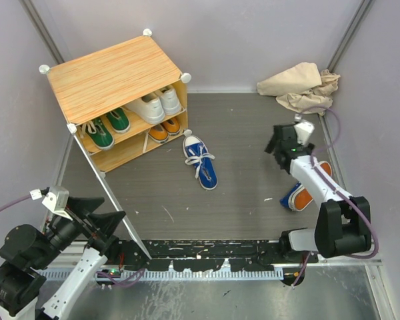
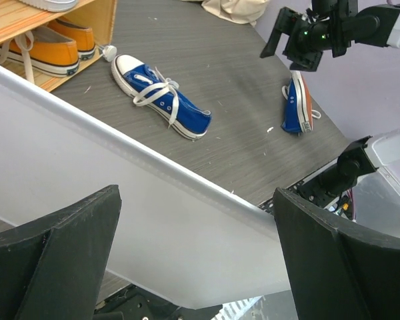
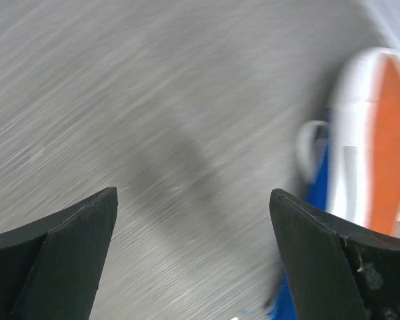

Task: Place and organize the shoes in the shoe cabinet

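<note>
Blue and upright, one shoe [image 1: 201, 162] lies on the bench [image 1: 240, 133] before the shoe cabinet [image 1: 113, 73], its mate [image 1: 299, 195] tipped sideways near the right claw [image 1: 278, 150], which gapes empty; the left claw [image 2: 197, 193] stands apart beside the cabinet door [image 2: 120, 200].

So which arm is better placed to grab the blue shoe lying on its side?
Right: the open right gripper is close to that shoe; the left gripper is over at the cabinet door.

Soft even light — right-wrist motion blur
</note>
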Controlling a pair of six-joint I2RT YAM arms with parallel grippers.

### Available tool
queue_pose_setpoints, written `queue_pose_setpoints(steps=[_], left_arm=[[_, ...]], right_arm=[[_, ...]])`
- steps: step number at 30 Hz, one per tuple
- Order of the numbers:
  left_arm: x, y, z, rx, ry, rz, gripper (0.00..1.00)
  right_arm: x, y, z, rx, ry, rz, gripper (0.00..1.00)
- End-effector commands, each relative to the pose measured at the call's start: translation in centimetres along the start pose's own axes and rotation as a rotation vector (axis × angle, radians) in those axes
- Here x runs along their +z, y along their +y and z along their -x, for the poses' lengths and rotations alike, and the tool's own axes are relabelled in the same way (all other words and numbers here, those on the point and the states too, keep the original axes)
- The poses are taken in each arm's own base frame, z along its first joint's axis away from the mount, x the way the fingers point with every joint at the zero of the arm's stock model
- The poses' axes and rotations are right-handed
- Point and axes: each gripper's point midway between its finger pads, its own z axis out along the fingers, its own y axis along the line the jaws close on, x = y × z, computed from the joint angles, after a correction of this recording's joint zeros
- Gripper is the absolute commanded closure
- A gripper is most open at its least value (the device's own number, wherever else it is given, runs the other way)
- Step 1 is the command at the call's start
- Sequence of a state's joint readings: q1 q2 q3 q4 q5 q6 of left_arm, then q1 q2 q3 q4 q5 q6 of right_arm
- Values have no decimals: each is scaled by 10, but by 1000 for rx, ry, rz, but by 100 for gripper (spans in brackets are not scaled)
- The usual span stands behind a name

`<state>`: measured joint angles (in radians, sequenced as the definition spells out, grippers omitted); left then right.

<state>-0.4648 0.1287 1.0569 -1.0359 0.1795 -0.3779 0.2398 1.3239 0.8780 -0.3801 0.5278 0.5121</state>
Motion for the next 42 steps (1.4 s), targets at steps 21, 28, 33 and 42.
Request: queue_pose_setpoints(steps=[21,28,33,42], left_arm=[[-18,-22,11,57,-28,-106,2],[-19,-16,13,64,-25,-64,2],[-22,-17,14,64,-40,-71,2],[-31,-28,18,42,-91,-128,2]], right_arm=[[65,-164,-92,257,333,-658,0],[43,-150,-41,250,180,-564,0],[25,-147,-6,236,131,-533,0],[19,-159,23,111,83,-602,0]])
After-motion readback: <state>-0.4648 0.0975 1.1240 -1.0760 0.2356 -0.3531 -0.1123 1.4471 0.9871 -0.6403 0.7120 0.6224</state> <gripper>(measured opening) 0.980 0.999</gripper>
